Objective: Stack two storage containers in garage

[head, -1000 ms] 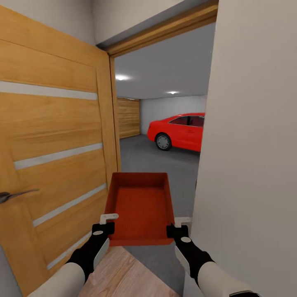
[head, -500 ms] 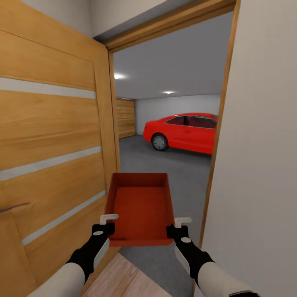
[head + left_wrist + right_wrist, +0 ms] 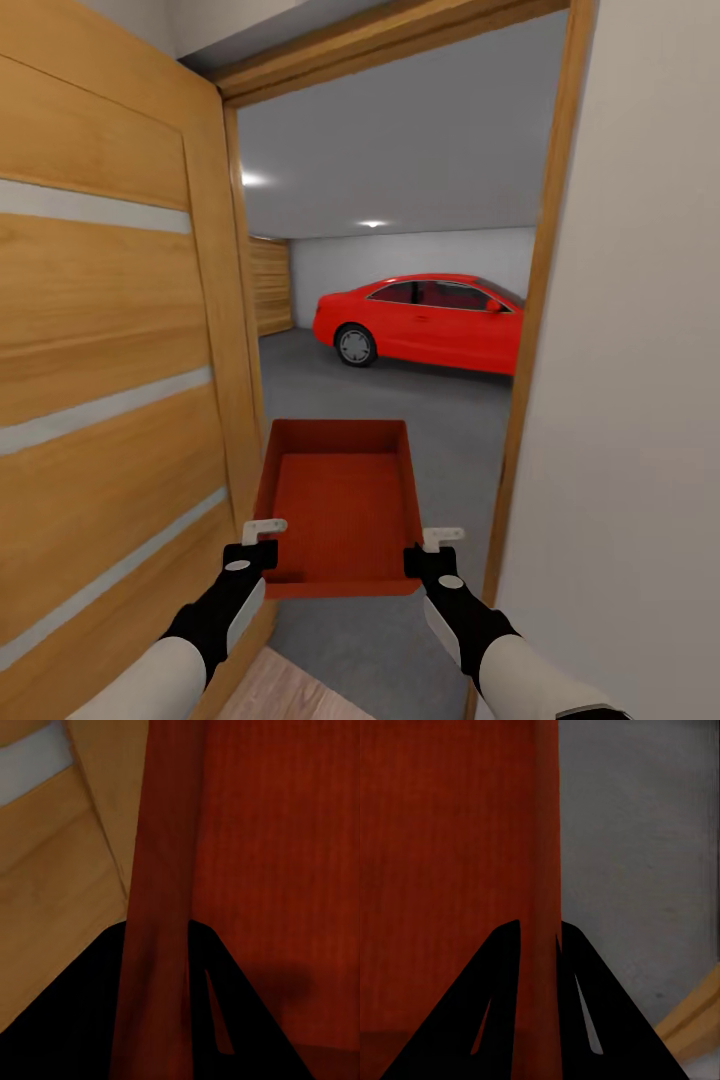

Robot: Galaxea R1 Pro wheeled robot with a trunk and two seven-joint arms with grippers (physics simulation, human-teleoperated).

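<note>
Both grippers, left [image 3: 262,540] and right [image 3: 428,548], clamp the bin [image 3: 340,500] by its side walls; hold it level and centred between door [image 3: 110,380] and frame [image 3: 535,330]; roll straight through onto the grey floor [image 3: 400,400].

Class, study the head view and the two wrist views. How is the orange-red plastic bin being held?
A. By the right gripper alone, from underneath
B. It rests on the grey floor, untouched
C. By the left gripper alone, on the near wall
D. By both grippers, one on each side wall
D: the orange-red rectangular plastic bin hangs above the floor, with the left gripper and the right gripper each straddling a side wall with its fingers.
</note>
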